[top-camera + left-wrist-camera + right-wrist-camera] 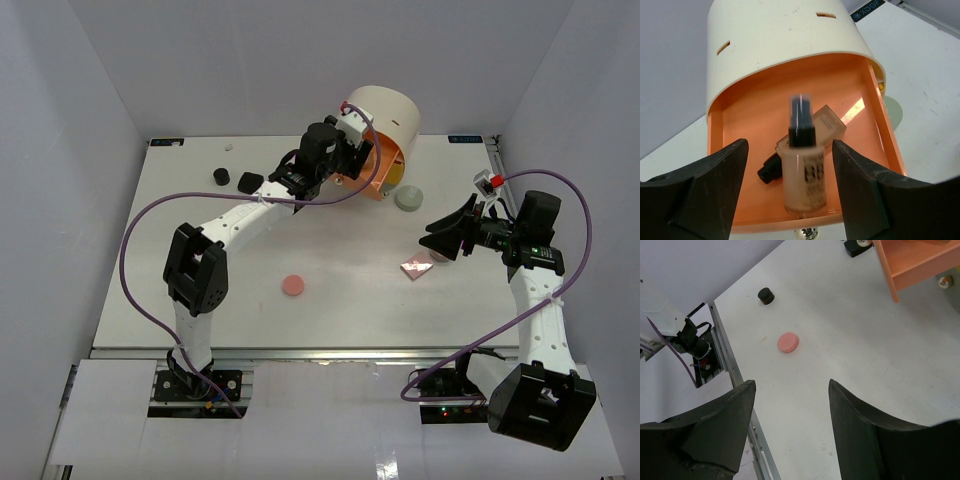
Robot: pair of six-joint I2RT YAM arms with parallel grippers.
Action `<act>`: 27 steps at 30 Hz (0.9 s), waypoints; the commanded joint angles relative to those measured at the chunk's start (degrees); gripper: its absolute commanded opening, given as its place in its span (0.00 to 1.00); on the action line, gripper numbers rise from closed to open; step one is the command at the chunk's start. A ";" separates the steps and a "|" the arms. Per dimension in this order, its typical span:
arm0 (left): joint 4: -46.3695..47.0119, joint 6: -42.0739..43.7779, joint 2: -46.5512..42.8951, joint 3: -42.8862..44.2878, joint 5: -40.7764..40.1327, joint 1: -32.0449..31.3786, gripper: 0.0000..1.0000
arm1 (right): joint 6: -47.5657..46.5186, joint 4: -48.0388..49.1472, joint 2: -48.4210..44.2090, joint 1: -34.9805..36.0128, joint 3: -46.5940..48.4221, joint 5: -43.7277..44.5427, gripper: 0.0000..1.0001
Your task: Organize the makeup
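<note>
My left gripper (pixel 352 160) (pixel 790 145) is open over the pulled-out orange drawer (pixel 740 125) of the cream box. A tan bottle with a black cap (pixel 804 177) stands blurred between the jaws, touching neither. A second tan bottle (pixel 827 125) lies behind it in the drawer. A pink round compact (pixel 293 285) (pixel 788 342) lies mid-table. A pink square palette (pixel 416 267) lies by my right gripper (pixel 440 243) (pixel 791 384), which is open and empty above the table. A grey-green compact (pixel 408 198) sits beside the box. Two black jars (pixel 221 178) (pixel 249 182) stand at the back left.
The cream cylindrical box (pixel 385 115) stands at the back centre, its orange drawer (pixel 375 175) open toward the table. A small pale item (pixel 229 147) lies near the back edge. White walls enclose the table on three sides.
</note>
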 commanded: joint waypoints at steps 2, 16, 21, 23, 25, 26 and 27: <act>1.06 -0.17 -3.14 1.68 -0.58 0.25 0.84 | 0.06 1.65 -0.14 -0.32 -0.52 -1.48 0.67; 1.70 -3.05 -11.08 0.36 0.54 0.28 0.83 | -0.62 1.65 -0.14 -0.32 -0.73 -2.25 0.67; 1.76 -6.31 -17.61 -6.26 3.03 0.27 0.54 | -1.52 1.56 -0.27 -0.32 -0.94 -3.02 0.67; 1.76 -8.63 -20.86 -11.78 3.83 0.25 0.34 | -1.97 1.56 -0.53 -0.32 -1.10 -3.43 0.67; 1.71 -10.73 -24.42 -16.20 3.71 0.25 0.12 | -2.46 1.52 -0.63 -0.37 -1.28 -3.64 0.67; 1.67 -13.11 -26.68 -19.68 2.99 0.25 0.03 | -2.69 1.48 -0.67 -0.38 -1.40 -3.61 0.67; 1.61 -15.19 -28.55 -21.59 1.80 0.25 0.00 | -2.75 1.49 -0.69 -0.32 -1.42 -3.47 0.67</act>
